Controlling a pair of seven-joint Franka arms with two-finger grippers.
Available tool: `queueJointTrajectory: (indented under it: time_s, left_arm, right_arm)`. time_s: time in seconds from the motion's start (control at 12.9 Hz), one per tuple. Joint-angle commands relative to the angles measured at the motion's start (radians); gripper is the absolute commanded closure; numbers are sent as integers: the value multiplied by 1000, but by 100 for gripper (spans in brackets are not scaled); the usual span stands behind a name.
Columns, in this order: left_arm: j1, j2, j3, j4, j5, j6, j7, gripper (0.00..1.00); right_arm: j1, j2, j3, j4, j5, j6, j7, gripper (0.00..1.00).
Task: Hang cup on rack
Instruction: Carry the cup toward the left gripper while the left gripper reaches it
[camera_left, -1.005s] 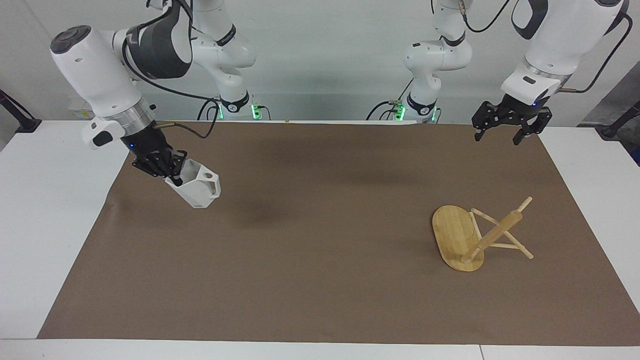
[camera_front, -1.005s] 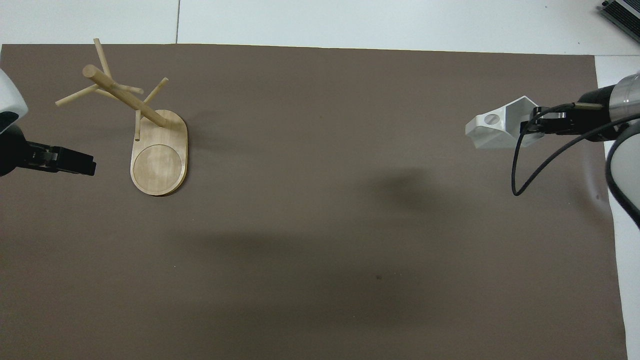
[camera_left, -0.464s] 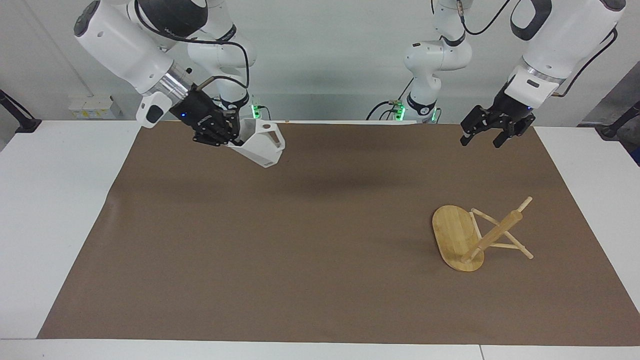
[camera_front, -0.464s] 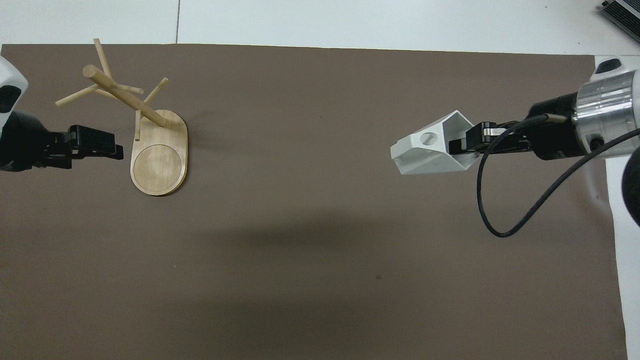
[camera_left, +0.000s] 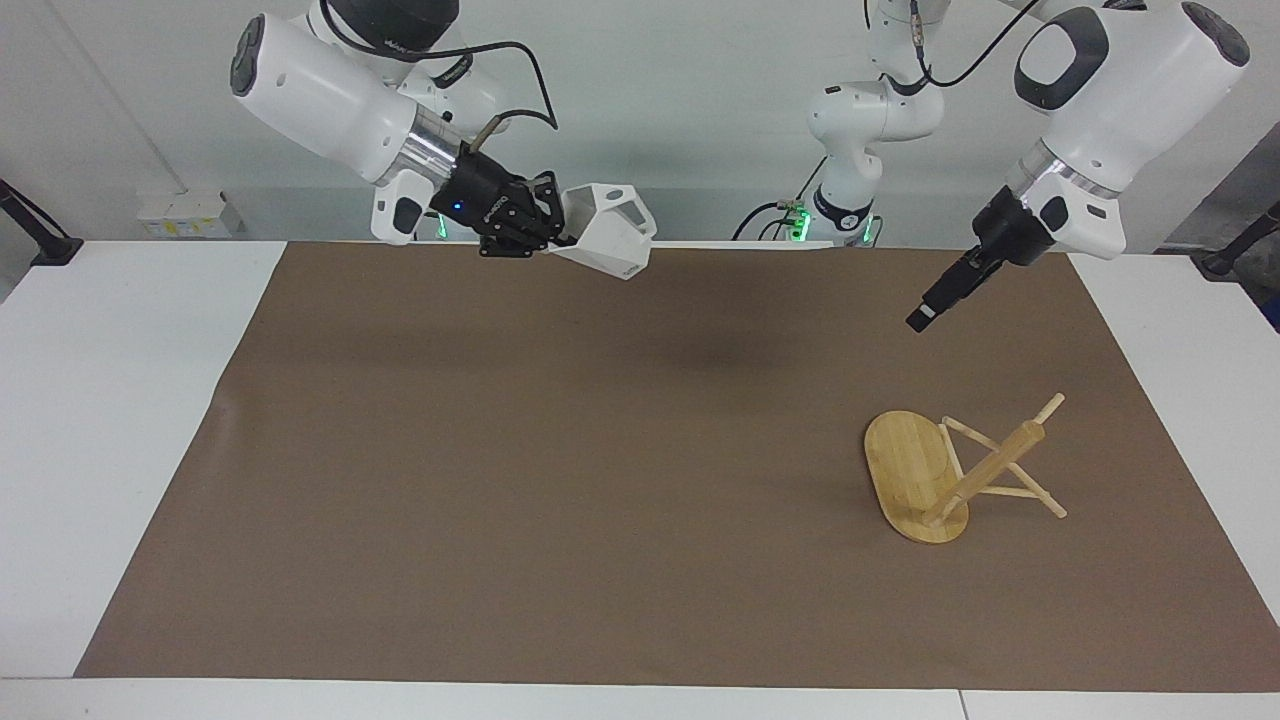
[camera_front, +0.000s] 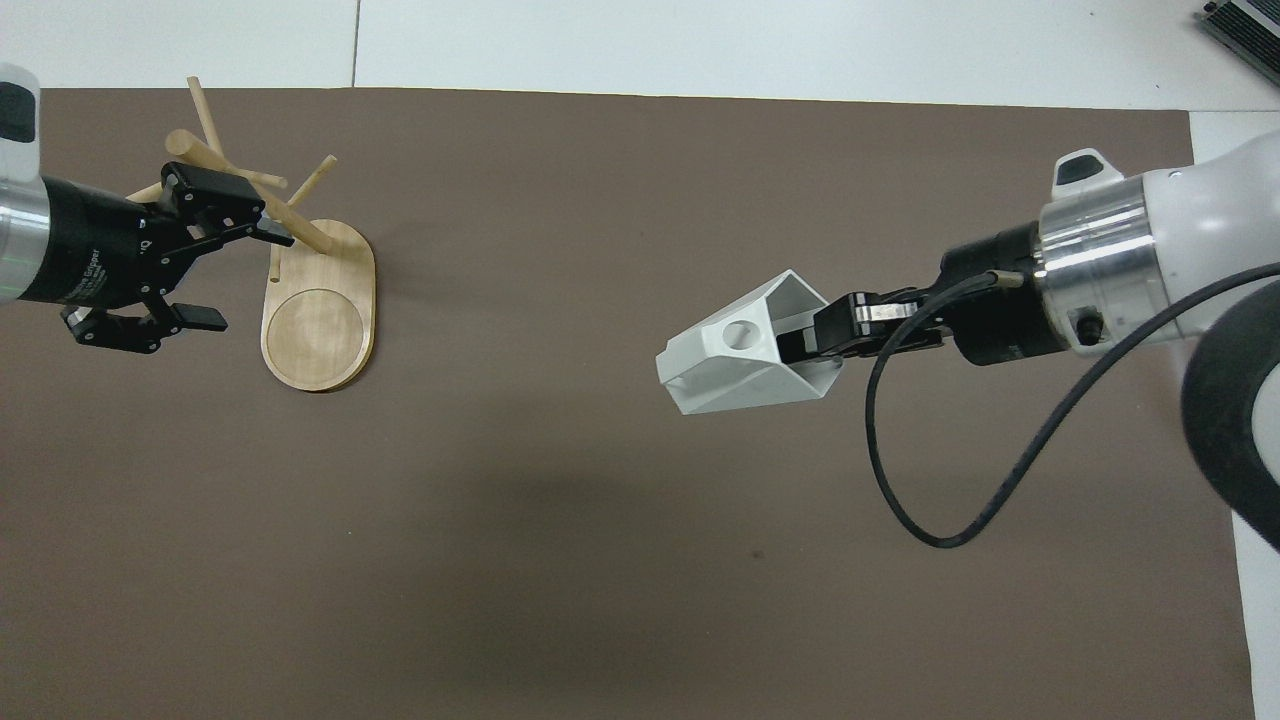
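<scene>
The right end effector (camera_left: 548, 222) is carrying the cup (camera_left: 605, 241), clamped by its rim, high over the counter (camera_left: 600, 480) at the facing view's eleven o'clock. The left end effector (camera_front: 195, 255) is hanging with spread fingers over the rack (camera_left: 950, 470), which is standing upright at four o'clock. Passing the cup to the left end effector looks like the next step.

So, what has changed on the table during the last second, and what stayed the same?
The right hand, shut on the cup, lifted it high off the brown mat and carried it toward the middle of the table. The left hand, open and empty, swung in over the mat beside the rack, not touching it. The rack itself did not move.
</scene>
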Motion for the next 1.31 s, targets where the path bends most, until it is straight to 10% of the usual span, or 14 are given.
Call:
queueJointTrajectory:
  time_s: [0.0, 0.46, 1.24]
  left_arm:
    - [-15, -3, 5, -9, -50, 43, -266, 0]
    - [-120, -30, 5, -39, -50, -104, -505, 0]
    - [-116, -35, 3, -34, -202, -147, -786, 0]
  right_arm:
    - [82, -27, 3, -54, 72, 121, 108, 100]
    - [268, 17, 3, -77, 163, 467, 367, 100]
    - [351, 85, 3, -65, 194, 570, 360, 100]
